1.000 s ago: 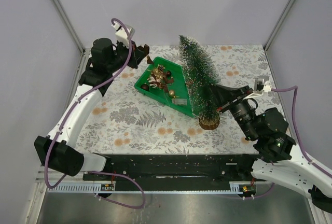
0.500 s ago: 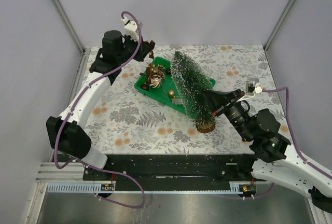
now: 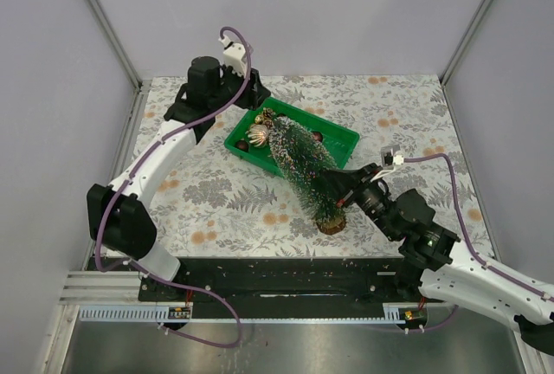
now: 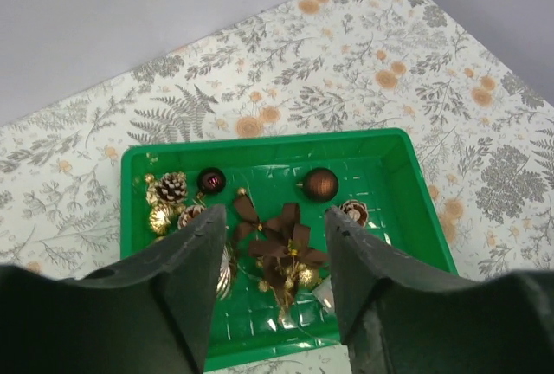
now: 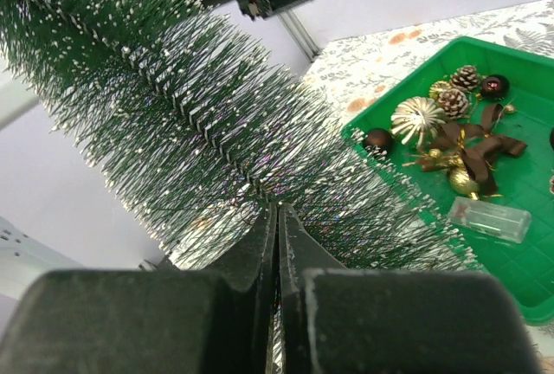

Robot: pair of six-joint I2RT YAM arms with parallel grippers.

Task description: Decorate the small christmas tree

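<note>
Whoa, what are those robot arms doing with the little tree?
They're getting ready to decorate it. The right gripper is shut on the lower part of the little tree, which is tipped over so its top leans across the green tray. The left gripper hovers open above the tray, right over a brown bow, with shiny balls and pinecones lying around it. Nothing is hanging on the tree yet.
</note>
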